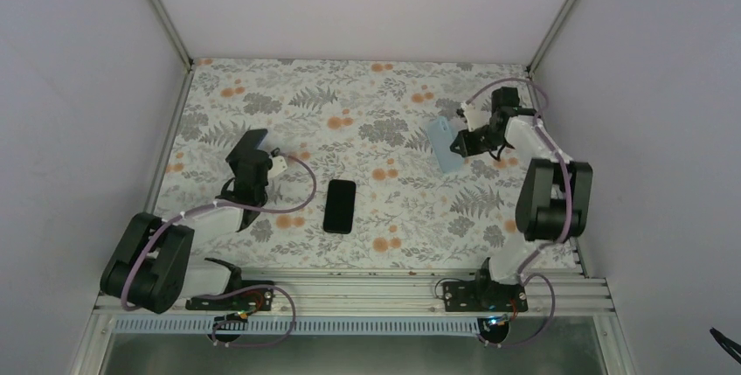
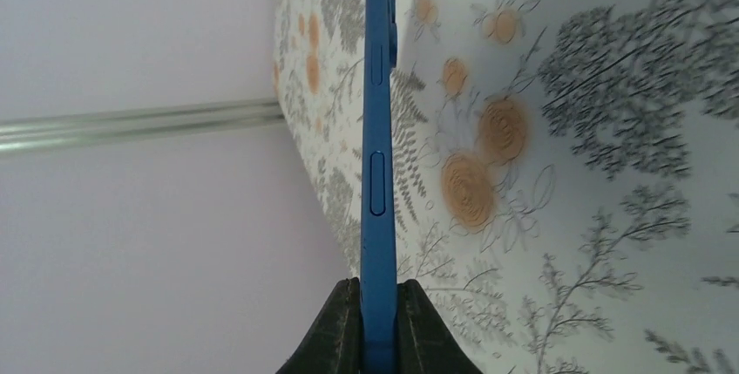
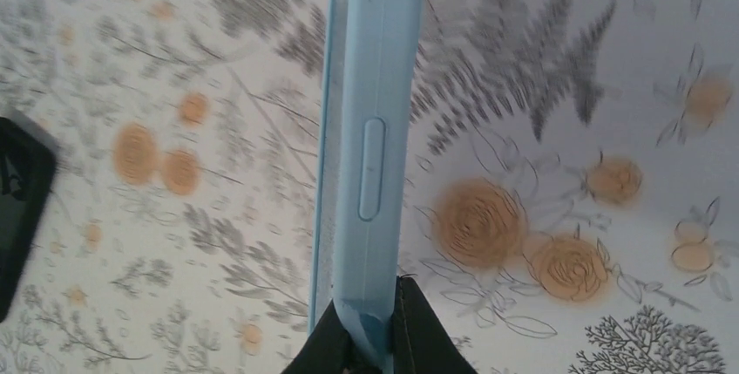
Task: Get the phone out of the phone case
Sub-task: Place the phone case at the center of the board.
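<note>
Two grippers, one item each, well apart above the floral tabletop [image 1: 393, 95]. Nearest the robot's side, a black phone-shaped slab [image 1: 340, 206] lies flat between the two, touched by neither; whether it is a handset or a cover cannot be told.

Beyond it on the left, the left gripper [image 2: 380, 297] is pinched tight on the bottom end of the dark blue phone [image 2: 376, 130]. From the wrist the phone is seen edge-on, its side button [image 2: 377, 184] toward the lens and its camera bump [image 2: 393, 30] facing the table.

Farther back on the right, the right gripper [image 3: 373, 306] is clamped just as narrowly on one long side of the pale blue phone case [image 3: 379, 86]. The case looks empty, with a thin lip [image 3: 324, 130] showing along one side.

By these views the phone is out of the case, and what remains is likely setting both down. That calls for care, since the phone is held only by its end and the case by one long side. A slow descent, tilting the phone flat before the grip opens, should spare it a drop onto an edge. A landing spot away from the slab and the case would avoid a knock.
</note>
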Robot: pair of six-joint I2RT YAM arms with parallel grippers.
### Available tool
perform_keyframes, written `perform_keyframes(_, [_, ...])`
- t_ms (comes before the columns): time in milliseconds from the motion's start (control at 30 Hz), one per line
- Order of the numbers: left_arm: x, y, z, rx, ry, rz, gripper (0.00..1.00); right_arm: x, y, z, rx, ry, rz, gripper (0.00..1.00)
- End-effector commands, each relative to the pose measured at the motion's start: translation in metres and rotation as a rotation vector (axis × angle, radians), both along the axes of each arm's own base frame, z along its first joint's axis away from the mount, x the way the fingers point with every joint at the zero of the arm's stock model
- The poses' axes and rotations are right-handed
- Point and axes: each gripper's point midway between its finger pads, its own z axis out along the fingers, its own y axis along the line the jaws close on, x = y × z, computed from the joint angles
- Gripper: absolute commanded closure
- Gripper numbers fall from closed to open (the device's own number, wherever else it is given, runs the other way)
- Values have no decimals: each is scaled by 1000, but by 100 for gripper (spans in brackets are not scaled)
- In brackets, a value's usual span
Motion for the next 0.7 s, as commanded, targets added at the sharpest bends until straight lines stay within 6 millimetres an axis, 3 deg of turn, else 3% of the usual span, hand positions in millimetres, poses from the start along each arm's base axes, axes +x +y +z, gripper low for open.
perform_keyframes(0, [-1,-19,6,-87,-11,-105,98,-4,-12,-39,80,169,6,96])
perform_keyframes(133, [-12,-26,-16,-132,68,-140,98,8,-28,-59,59,211,-32,96])
perform_keyframes(333, [-17,-28,-35,-167,123,-127,98,19,-31,-71,70,252,-43,96])
perform_keyframes(367, [-18,-30,-36,-181,130,-135,97,20,-33,-71,62,252,-48,91])
perform_keyframes(467, [-24,-37,-44,-220,178,-160,81,23,-40,-70,30,242,-64,59])
perform_keyframes(633, [-31,-53,-54,-291,292,-210,59,36,-66,-44,-104,148,-133,28])
perform_keyframes(667, [-34,-57,-56,-307,324,-221,48,38,-72,-34,-142,118,-141,12])
